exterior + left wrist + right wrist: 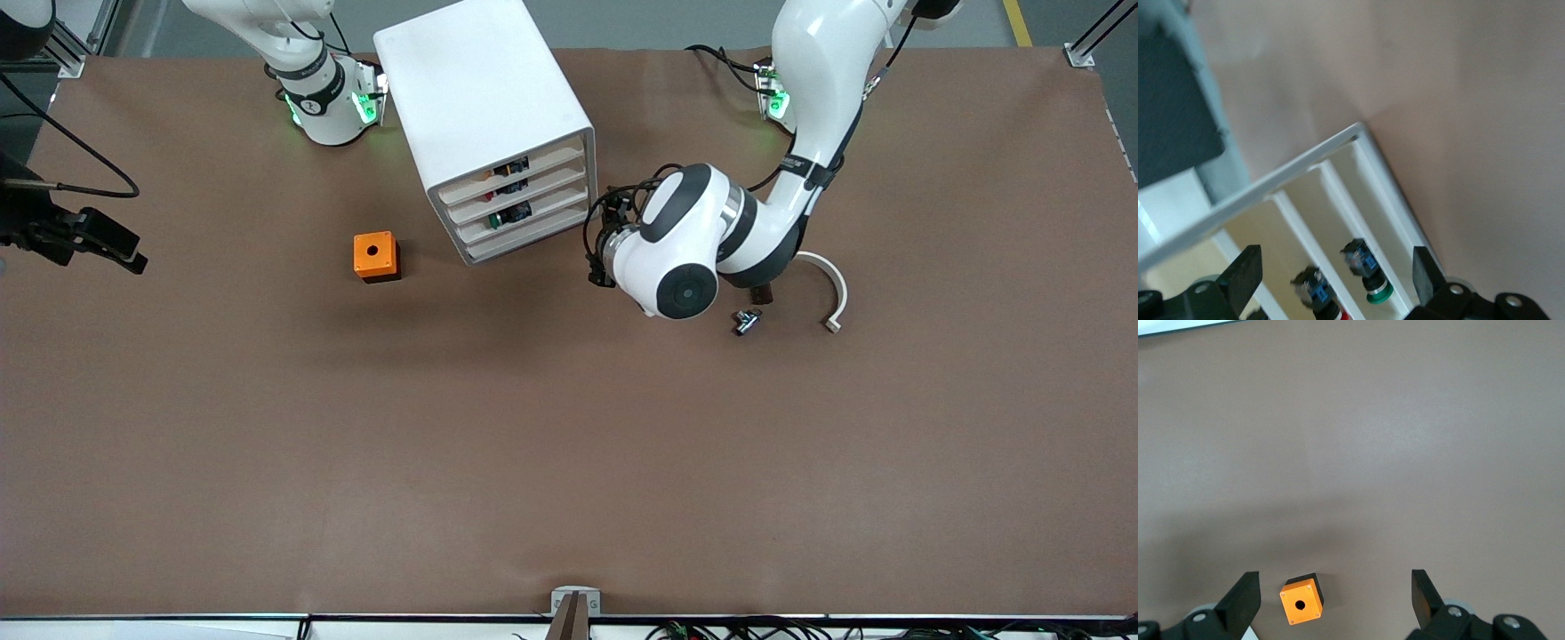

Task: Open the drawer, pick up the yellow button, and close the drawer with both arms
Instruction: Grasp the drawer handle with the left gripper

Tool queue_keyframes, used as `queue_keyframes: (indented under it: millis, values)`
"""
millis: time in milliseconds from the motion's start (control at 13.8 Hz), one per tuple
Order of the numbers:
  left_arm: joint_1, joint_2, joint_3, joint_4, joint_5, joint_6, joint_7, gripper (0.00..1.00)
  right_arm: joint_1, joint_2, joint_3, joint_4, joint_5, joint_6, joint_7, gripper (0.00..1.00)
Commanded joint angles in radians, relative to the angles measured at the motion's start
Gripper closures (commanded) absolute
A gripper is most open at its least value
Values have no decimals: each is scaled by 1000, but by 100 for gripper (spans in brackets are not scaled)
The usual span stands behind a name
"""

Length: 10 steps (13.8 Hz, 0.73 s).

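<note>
Your boxy white plastic cabinet (484, 107) stands on the brown table (569, 444) between the two arm bases, its four shallow white tray drawers facing the front camera and the left arm's end. The topmost drawer (520, 171) sits flush with the three below it, fully shut. Through its front you can make out a small dark push button (510, 167) with a hint of orange-yellow, lying inside that top tray; the trays beneath hold similar buttons, one of them the green-capped button (1373, 288) seen in the left wrist view. Your left gripper (601, 258) hangs just beside the cabinet's drawer fronts, toward the left arm's end of the table, with its black fingers (1243, 276) spread wide and holding nothing. Your right gripper (1335, 597) waits well apart from the cabinet, at the right arm's end of the table, its fingers (1245, 595) likewise spread apart and empty. The orange square box with a round hole (376, 256) sits on the table near the cabinet, toward the right arm's end. A curved white strip (831, 289) and a small metal part (745, 320) lie on the table by the left arm.
</note>
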Motion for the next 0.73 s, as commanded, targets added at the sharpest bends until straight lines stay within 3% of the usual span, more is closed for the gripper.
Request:
queue_keyframes:
  millis: [0, 145, 509, 655]
  values:
    - [-9, 43, 7, 20, -99, -24, -158, 3, -5, -22, 6, -17, -8, 4, -11, 0]
    - [-7, 66, 8, 22, -196, -24, -246, 11, -6, -22, 6, -17, -8, 4, -11, 0]
    - [-24, 95, 2, 25, -268, -88, -361, 18, -8, -22, 6, -19, -8, 4, -10, 0]
    - [-28, 112, 2, 26, -308, -148, -364, 27, -8, -22, 6, -19, -8, 4, -10, 0]
